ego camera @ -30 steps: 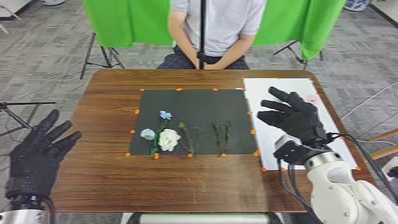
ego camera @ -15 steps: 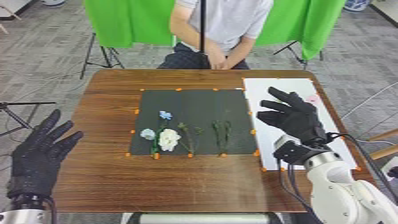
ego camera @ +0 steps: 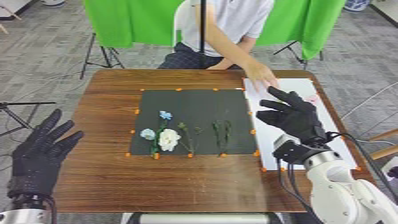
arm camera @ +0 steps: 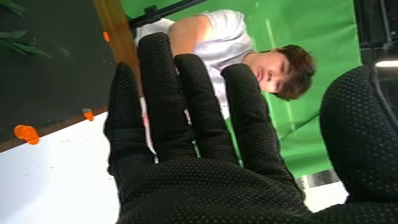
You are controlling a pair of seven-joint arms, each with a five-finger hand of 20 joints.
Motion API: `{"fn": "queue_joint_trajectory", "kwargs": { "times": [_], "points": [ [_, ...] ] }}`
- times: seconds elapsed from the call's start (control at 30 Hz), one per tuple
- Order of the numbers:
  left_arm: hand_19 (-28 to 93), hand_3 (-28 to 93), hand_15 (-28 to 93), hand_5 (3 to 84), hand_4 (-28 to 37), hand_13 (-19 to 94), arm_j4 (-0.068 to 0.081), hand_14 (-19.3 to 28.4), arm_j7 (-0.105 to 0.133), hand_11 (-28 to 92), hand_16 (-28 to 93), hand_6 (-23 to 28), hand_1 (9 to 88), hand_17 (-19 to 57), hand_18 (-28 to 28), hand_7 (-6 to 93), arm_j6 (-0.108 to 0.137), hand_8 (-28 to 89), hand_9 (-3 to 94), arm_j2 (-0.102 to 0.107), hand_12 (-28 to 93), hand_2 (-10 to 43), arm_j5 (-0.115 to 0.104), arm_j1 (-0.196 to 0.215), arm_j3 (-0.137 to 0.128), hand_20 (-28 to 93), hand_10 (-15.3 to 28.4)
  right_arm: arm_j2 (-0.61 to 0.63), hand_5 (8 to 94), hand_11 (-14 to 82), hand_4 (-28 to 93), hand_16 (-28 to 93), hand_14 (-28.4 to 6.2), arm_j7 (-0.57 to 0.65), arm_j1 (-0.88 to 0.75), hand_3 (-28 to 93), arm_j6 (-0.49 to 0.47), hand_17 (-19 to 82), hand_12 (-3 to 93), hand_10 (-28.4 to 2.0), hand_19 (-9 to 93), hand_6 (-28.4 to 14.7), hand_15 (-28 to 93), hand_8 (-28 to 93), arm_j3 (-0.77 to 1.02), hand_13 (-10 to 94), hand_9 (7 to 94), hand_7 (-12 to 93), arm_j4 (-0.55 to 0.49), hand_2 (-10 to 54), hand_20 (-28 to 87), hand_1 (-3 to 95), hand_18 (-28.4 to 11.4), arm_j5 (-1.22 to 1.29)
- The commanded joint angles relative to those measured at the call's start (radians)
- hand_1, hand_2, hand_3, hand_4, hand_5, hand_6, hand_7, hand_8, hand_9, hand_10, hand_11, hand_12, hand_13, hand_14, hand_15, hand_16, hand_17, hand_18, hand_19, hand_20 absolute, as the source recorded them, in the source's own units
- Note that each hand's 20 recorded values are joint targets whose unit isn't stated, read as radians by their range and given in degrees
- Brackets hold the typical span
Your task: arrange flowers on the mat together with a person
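In the head view my right hand (ego camera: 293, 117) is over the white sheet (ego camera: 282, 150), its fingers spread and open, holding nothing. The right wrist view has the same right hand (arm camera: 204, 185) with straight fingers. My left hand (ego camera: 37, 155) is open left of the table. On the dark mat (ego camera: 187, 105) lie a white flower (ego camera: 169, 140), a light blue flower (ego camera: 147, 134), a small blue flower (ego camera: 165, 115) and green stems (ego camera: 222, 135). A person's hand (ego camera: 260, 75) reaches over the sheet's far end, near a pink flower (ego camera: 312, 98) partly behind my right hand.
Orange markers (ego camera: 253, 131) run along the edges of the mat and the sheet. Bare brown table (ego camera: 195, 185) lies in front of the mat. A thin dark pole (ego camera: 202, 30) rises in front of the person.
The person's arm has stretched from the lap onto the far end of the white sheet. Both of my hands have kept about the same places, and the flowers on the mat have not moved.
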Motion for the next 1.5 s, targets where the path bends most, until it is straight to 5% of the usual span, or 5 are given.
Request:
{"fn": "queue_joint_trajectory", "kwargs": {
  "times": [0.03,0.33,0.9,1.13,1.5],
  "points": [
    [37,74,44,29.6,-28.3,20,0.006,21.5,-0.018,16,-4,4.0,16.6,-9.8,17.9,9.8,-0.005,-8,27.6,-0.018,13,8.4,0.012,0.007,0.005,16,14.0,-0.002,45.8,15.6,-25,11,-19.2,0.000,-0.005,76,-0.002,12,16.0,-19.0,55,-1.5,47,-12,0.000,43,48.9,15,0.000,5.5,16,21.0,-23.5,-0.008],
    [37,74,44,29.6,-28.3,20,0.006,21.4,-0.028,16,-4,4.0,16.7,-9.8,17.7,9.9,-0.011,-8,27.7,-0.030,13,8.4,0.023,0.006,0.005,16,13.9,-0.008,45.7,15.7,-25,11,-19.2,0.007,-0.011,76,-0.005,12,16.0,-19.0,55,-1.5,47,-12,0.006,43,48.9,15,-0.001,5.7,16,21.1,-23.5,-0.013],
    [37,74,44,29.8,-28.3,20,0.004,21.5,-0.005,17,-4,4.2,16.8,-9.9,17.6,10.2,0.001,-8,27.8,-0.002,13,8.5,-0.002,0.013,0.004,17,14.1,-0.011,45.9,15.7,-25,11,-19.2,0.013,-0.007,76,-0.001,12,15.9,-19.0,55,-1.6,47,-12,0.002,43,49.0,15,-0.001,5.8,16,21.2,-23.5,-0.016],
    [37,74,45,29.9,-28.3,20,0.004,21.6,0.031,17,-5,4.2,16.9,-9.9,17.6,10.2,0.014,-8,27.8,0.031,13,8.4,-0.034,0.029,0.007,17,14.0,-0.006,46.0,15.8,-25,11,-19.1,0.008,-0.009,76,0.001,12,15.9,-19.0,55,-1.6,47,-12,0.000,43,49.1,15,-0.002,5.8,16,21.2,-23.5,-0.013],
    [37,74,44,29.9,-28.3,20,0.004,21.5,0.028,17,-5,4.2,17.0,-9.9,17.6,10.2,0.014,-8,27.8,0.028,13,8.5,-0.030,0.026,0.008,17,14.1,0.013,46.0,16.1,-25,11,-19.2,0.030,0.010,76,0.031,12,15.9,-19.0,56,-1.6,47,-12,-0.001,44,49.4,15,0.004,5.8,16,21.2,-23.5,-0.044]
  ]
}}
